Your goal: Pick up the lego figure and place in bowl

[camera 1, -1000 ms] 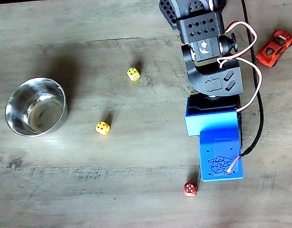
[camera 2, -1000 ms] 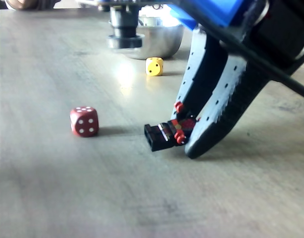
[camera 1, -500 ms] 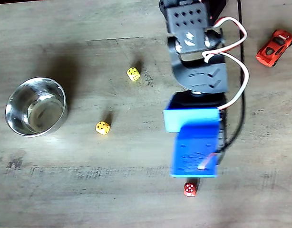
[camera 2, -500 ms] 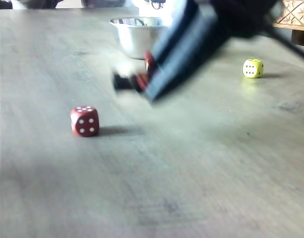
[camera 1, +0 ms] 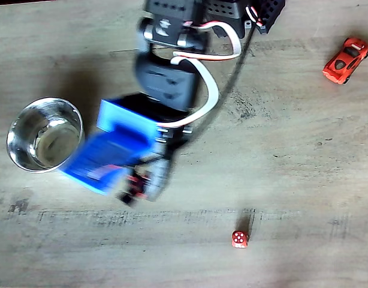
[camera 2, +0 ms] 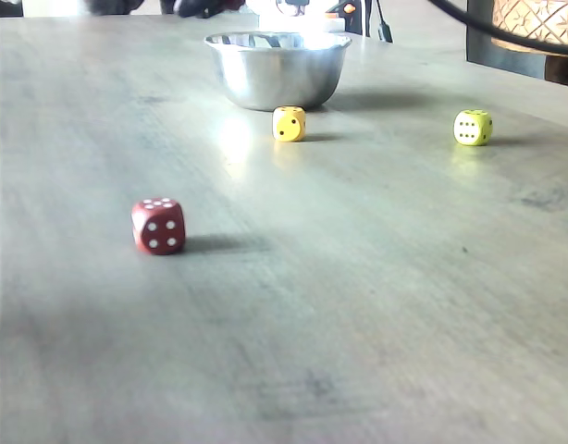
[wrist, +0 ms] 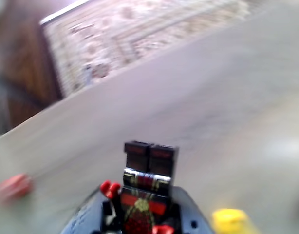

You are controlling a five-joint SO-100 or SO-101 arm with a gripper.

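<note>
Wrist view shows the claw (wrist: 140, 222) clamped on the lego figure (wrist: 145, 187), whose black legs stick up past the dark fingers while its red hands show on either side; the background there is smeared. From a fixed view above, the figure (camera 1: 133, 187) sits at the tip of the claw (camera 1: 142, 183), lifted off the bench (camera 1: 280, 150) and blurred, with the blue wrist housing (camera 1: 115, 153) just behind it. The bowl (camera 1: 45, 134) stands to the left in that view, close beside the blue housing, its shiny inside holding nothing. A red die (camera 1: 239, 239) lies lower right, well apart from the claw, and a red-orange toy car (camera 1: 346, 60) rests at the upper right. In a low fixed view, a yellow die (camera 2: 289, 123) sits just in front of the bowl (camera 2: 277, 69), a paler yellow die (camera 2: 473, 127) off to the right.
</note>
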